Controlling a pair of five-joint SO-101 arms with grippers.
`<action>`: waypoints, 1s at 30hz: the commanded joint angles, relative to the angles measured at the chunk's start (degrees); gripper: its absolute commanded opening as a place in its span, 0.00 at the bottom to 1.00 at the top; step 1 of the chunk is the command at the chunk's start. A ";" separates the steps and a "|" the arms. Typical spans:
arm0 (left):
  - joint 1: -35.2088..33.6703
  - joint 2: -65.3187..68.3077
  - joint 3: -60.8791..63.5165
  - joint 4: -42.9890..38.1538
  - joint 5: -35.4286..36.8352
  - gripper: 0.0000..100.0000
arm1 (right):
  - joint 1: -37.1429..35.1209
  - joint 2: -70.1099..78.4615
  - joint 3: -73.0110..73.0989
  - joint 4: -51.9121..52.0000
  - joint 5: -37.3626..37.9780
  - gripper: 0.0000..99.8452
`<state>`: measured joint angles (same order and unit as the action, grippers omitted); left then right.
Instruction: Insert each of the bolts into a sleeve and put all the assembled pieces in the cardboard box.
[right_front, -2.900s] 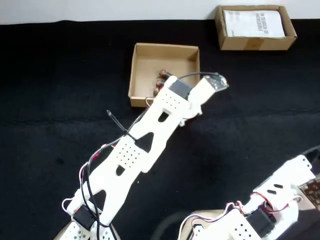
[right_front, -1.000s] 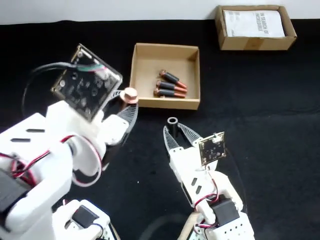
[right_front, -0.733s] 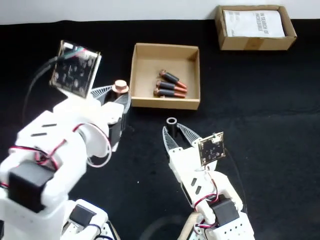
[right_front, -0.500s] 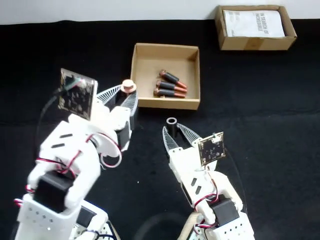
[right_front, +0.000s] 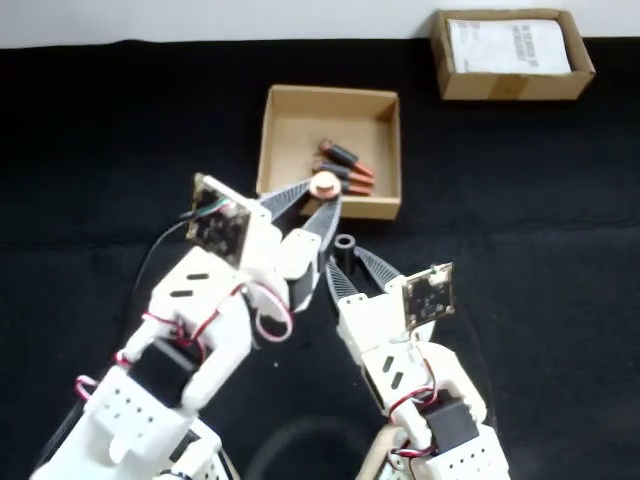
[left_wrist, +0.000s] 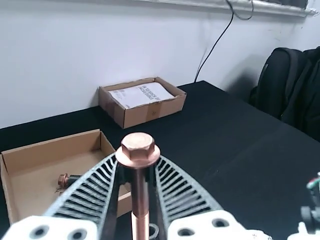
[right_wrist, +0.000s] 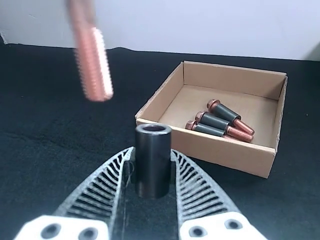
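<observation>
With the left gripper (left_wrist: 137, 161) closed on the copper bolt (left_wrist: 138, 149), head up, and the right gripper (right_wrist: 152, 151) clamping the black sleeve (right_wrist: 153, 162) upright near the cardboard box (right_front: 330, 94), the bolt's threaded tip, off to one side, likely needs centring over the bore before descending straight.
</observation>
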<state>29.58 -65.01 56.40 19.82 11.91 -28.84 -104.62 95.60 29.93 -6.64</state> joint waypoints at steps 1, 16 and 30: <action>0.92 5.32 -3.56 -4.48 0.35 0.01 | -0.48 -0.40 3.30 -0.31 -0.53 0.01; 3.30 12.44 -8.22 -3.60 7.74 0.01 | -0.40 -0.40 3.21 -0.31 -0.44 0.01; 1.19 12.53 -8.40 -3.25 5.89 0.01 | -0.48 -0.40 1.71 -0.13 -0.26 0.01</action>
<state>30.90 -52.62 51.65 17.01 19.12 -28.84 -104.62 95.60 29.93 -6.64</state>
